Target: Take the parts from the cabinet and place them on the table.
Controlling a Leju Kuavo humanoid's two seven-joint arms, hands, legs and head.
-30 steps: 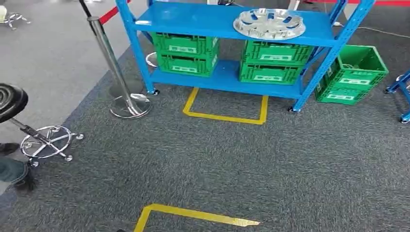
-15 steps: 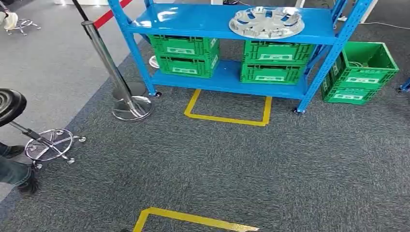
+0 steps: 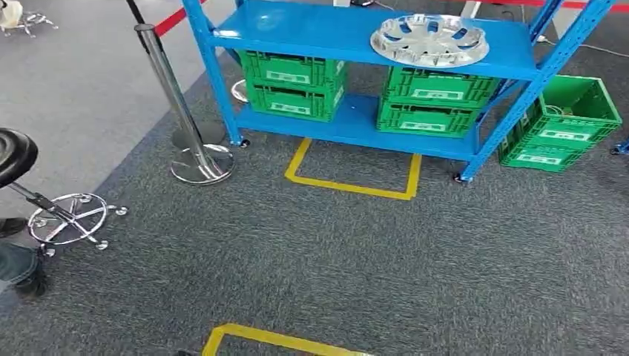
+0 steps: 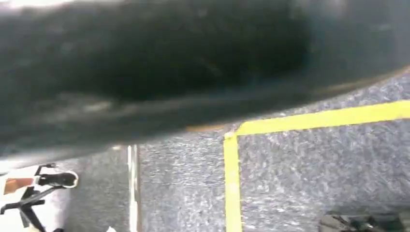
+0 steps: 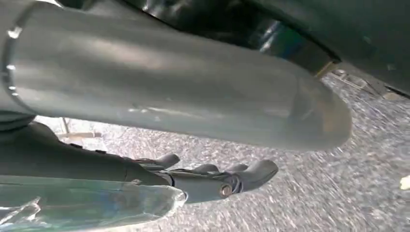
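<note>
A silver wheel cover [image 3: 430,39] lies flat on the top board of the blue cabinet [image 3: 311,30], toward its right end. Green crates [image 3: 293,81] are stacked in pairs on the lower board, one pair on the left and another [image 3: 438,100] on the right. The cabinet stands some way ahead of me across grey carpet. In the right wrist view my right hand [image 5: 208,181] hangs over the carpet, its dark fingers [image 5: 251,174] stretched out and apart from the thick thumb, with nothing in it.
A yellow tape square [image 3: 354,185] marks the floor before the cabinet, and another tape corner [image 3: 274,339] lies near my feet. A chrome stanchion [image 3: 189,141], a black stool [image 3: 44,200] and a person's shoe [image 3: 18,271] are at the left. A green crate [image 3: 567,122] sits right of the cabinet.
The whole head picture has shifted, so the camera has moved: the cabinet now sits slightly further right and lower. The wheel cover and crates have not moved on the shelves.
</note>
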